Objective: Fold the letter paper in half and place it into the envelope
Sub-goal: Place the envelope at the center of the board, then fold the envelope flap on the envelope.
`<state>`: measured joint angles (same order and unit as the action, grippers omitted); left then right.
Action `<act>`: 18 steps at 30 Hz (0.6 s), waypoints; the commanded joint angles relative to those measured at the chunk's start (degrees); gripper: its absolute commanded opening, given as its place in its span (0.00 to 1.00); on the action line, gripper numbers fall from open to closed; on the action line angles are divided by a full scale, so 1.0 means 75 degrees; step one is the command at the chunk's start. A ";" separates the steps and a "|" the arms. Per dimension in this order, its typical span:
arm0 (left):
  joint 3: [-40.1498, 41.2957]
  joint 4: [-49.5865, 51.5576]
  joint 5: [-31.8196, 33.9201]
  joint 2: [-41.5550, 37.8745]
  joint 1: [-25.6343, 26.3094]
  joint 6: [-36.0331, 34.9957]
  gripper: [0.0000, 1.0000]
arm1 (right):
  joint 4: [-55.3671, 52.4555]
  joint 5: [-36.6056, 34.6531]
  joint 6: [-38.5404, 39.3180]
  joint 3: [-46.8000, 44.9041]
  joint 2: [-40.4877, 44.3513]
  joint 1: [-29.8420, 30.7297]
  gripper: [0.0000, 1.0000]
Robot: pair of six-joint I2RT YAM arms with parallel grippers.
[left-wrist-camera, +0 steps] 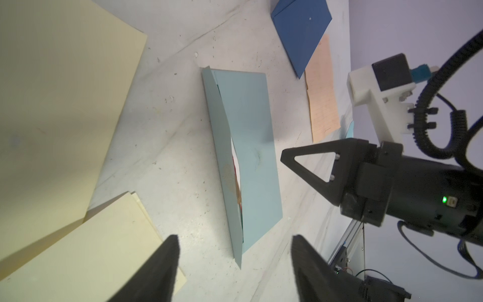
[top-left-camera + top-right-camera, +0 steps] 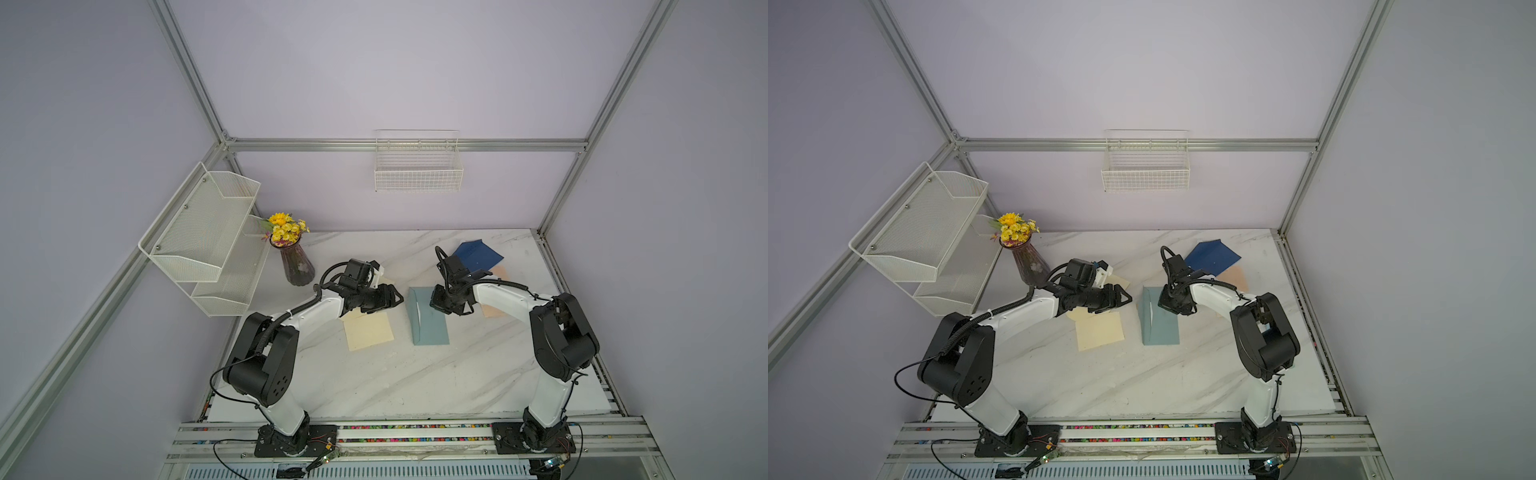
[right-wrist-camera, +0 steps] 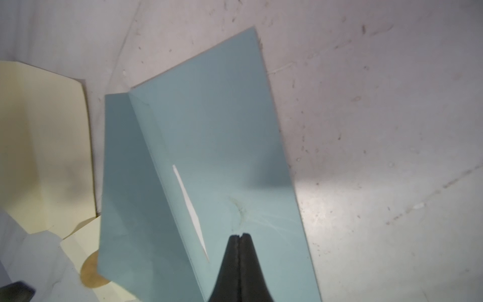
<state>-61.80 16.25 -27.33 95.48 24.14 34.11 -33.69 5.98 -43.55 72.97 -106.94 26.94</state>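
At the centre of the marble table (image 2: 415,382), we see the light blue envelope (image 2: 430,328) lying flat. Its flap (image 3: 125,183) is turned out to the left and a white sliver (image 3: 190,209) shows in its mouth; what that sliver is, we cannot tell. The right gripper (image 3: 239,235) is poised over the far part of the envelope, its fingers pinched tight together with nothing between them. Whether the tips touch the paper we cannot say.

Just left of the envelope, and outside it, lies the folded cream sheet (image 2: 370,332). In both top views its far end is hidden under the left arm (image 2: 316,307). The left gripper (image 1: 235,238) hangs above the gap between sheet and envelope, fingers spread apart and empty. A cream envelope (image 1: 52,104) lies on the far side of the sheet, touching or overlapping it.

At the far right of the table, a dark blue envelope (image 2: 478,255) rests partly on a peach sheet (image 2: 494,309). A vase of yellow flowers (image 2: 297,266) stands at the far left beside a white mesh shelf (image 2: 203,232), and a wire basket (image 2: 417,174) hangs on the back wall.
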 commanded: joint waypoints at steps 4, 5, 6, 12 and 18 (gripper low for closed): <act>-0.0428 0.0260 -0.0227 0.0466 -0.0009 -0.0517 0.17 | 0.0062 0.0058 0.0170 0.0166 -0.0476 -0.0027 0.00; -0.0443 0.0218 -0.0277 0.0537 -0.0008 -0.0489 0.09 | 0.0082 0.0096 0.0173 0.0159 -0.0549 -0.0024 0.00; -0.0465 0.0185 -0.0314 0.0606 0.0003 -0.0470 0.03 | 0.0106 0.0134 0.0170 0.0142 -0.0604 -0.0027 0.00; -0.0834 -0.0030 -0.0552 0.1134 0.0015 -0.0304 0.00 | 0.0248 0.0395 0.0048 -0.0011 -0.0847 -0.0028 0.00; -0.1252 -0.0385 -0.0724 0.1520 0.0262 -0.0063 0.00 | 0.0363 0.0629 -0.0010 -0.0102 -0.0848 -0.0029 0.00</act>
<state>-68.45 16.51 -30.57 106.24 24.84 32.62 -31.05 9.63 -43.03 73.32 -111.66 26.72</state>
